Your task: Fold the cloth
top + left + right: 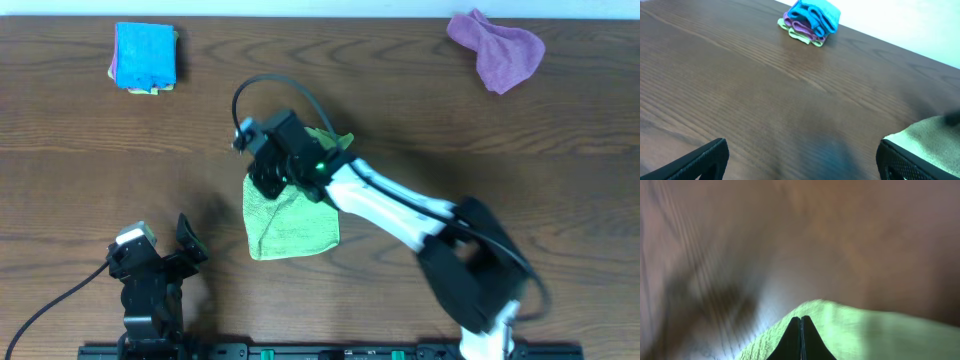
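A green cloth [292, 226] lies partly folded at the table's middle. My right gripper [262, 172] is shut on the cloth's upper left edge and holds it above the table; in the right wrist view the closed fingertips [801, 322] pinch the green cloth [865, 335]. My left gripper [160, 262] is open and empty near the front left edge, left of the cloth. In the left wrist view its fingers [800, 160] frame bare table, and a corner of the green cloth [927, 135] shows at the right.
A folded stack of blue, purple and green cloths [145, 58] lies at the back left, also in the left wrist view [810, 22]. A crumpled purple cloth [497, 48] lies at the back right. The right arm [400, 210] reaches across the table's middle.
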You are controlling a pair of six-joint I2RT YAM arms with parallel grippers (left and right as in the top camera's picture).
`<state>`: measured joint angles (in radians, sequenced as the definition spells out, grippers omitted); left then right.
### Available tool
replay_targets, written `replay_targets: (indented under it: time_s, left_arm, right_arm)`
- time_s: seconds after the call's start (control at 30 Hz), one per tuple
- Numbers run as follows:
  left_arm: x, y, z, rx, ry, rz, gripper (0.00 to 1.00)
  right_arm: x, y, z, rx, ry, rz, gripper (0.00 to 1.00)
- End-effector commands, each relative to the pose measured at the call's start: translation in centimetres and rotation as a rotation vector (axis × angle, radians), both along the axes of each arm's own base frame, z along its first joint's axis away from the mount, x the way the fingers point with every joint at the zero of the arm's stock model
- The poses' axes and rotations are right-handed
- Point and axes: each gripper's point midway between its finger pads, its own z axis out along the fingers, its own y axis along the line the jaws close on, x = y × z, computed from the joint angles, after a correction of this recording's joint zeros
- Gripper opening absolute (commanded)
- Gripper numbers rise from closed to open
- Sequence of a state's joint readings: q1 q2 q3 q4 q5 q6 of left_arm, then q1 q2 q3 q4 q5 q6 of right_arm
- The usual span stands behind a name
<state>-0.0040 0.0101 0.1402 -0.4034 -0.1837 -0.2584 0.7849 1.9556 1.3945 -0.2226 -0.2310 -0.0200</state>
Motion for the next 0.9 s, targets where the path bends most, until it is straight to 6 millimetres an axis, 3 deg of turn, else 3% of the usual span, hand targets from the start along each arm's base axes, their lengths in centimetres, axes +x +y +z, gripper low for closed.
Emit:
replay_targets:
  time_s: [0.0,0.1,0.2,0.37,0.87]
  left_arm:
    - [-0.1,0.1,-1.0,0.002,0.021,0.004,0.95]
    - [-0.1,0.1,-1.0,0.002,0.021,0.004,0.95]
    - [-0.1,0.1,-1.0,0.003,0.021,0.004,0.95]
    - [-0.1,0.1,-1.0,0.003,0.021,0.004,0.95]
    - [-0.1,0.1,-1.0,0.002,0.021,0.004,0.96]
  right_arm:
    - [3.0,-2.9,5.1,-0.081,-0.201,-0.166,0.01]
    - [3.5,-5.1,3.6,-0.183,-0.198,-0.184,0.01]
    - [4.4,-7.6,-0.2,-0.271,-0.113,-0.22,0.01]
    - [5.9,-10.2,-4.6,-0.314,-0.004,-0.307,0.01]
    - [6.4,-9.9,-10.1,-0.308,0.077,-0.28,0.01]
